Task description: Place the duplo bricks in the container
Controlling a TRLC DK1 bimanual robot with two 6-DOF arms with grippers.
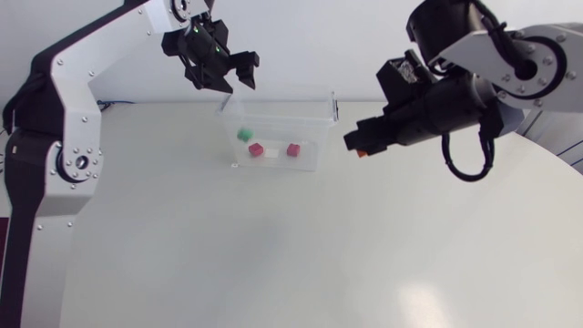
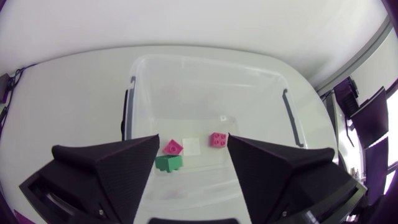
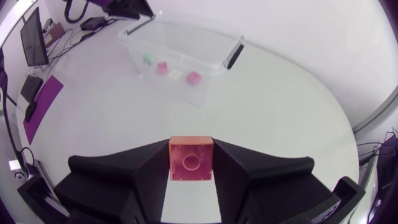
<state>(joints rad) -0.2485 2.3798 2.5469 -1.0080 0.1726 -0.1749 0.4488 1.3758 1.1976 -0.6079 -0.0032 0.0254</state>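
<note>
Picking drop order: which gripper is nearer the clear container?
Left. The left gripper hovers open above the container, near its rear corner. The right gripper, shut on an orange brick, is off to its side, clear of the wall.

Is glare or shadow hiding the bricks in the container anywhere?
Head view: glare only on the bare table, away from the container. Left wrist view: bricks plainly lit. Right wrist view: held orange brick evenly lit.
</note>
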